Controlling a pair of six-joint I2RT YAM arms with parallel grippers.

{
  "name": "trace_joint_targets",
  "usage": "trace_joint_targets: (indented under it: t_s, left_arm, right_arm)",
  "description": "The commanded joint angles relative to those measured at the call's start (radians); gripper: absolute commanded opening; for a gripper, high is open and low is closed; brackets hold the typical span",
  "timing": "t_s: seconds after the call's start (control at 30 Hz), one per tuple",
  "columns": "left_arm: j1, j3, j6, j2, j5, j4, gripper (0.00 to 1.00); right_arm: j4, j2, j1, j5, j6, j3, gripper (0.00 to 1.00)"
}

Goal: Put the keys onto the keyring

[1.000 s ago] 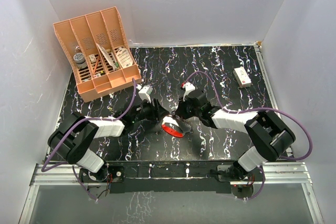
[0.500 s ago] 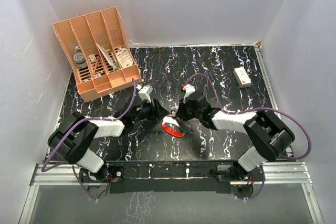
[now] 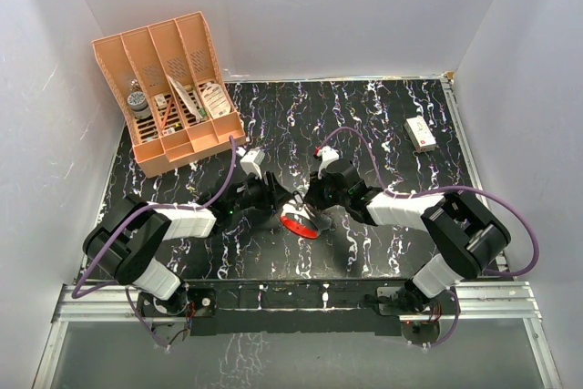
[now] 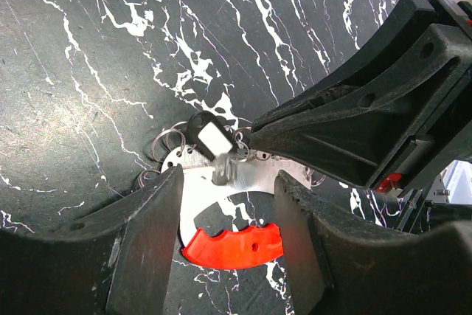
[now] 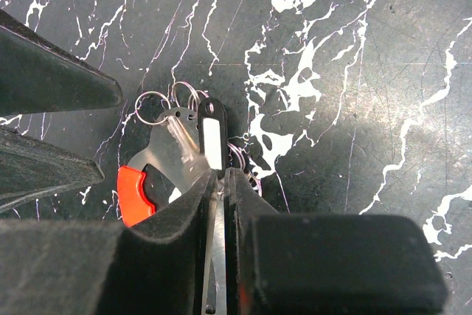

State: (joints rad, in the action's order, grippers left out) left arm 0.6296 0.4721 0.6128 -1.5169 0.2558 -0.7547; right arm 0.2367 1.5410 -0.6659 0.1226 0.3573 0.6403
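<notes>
the keys (image 4: 212,140), a dark tag with a pale middle, lie against the keyring (image 4: 234,243) mid-table (image 3: 383,134), toward the near edge. since a second ago the keyring has hardly moved, while the right end effector (image 5: 219,175) has stayed in place, and it is clenched on the keys' metal blade. the left end effector (image 4: 228,178) is released, its fingers straddling the keyring. both arms reach low and inward, tips nearly meeting.
</notes>
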Motion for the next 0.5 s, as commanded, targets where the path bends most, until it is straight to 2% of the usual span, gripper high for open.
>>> trace_joint_targets:
  t_s: [0.0, 0.13, 0.47]
  left_arm:
    - [-0.005, -0.006, -0.008, 0.012, 0.007, -0.014, 0.50]
    - [-0.005, -0.008, -0.008, 0.013, 0.005, -0.014, 0.50]
    - [-0.005, -0.003, -0.010, 0.012, 0.012, -0.008, 0.50]
  right_arm:
    - [0.053, -0.002, -0.004, -0.008, 0.004, 0.011, 0.09]
    - [0.052, 0.000, -0.004, -0.009, 0.002, 0.014, 0.07]
    - [-0.053, -0.031, -0.011, -0.006, -0.048, 0.065, 0.15]
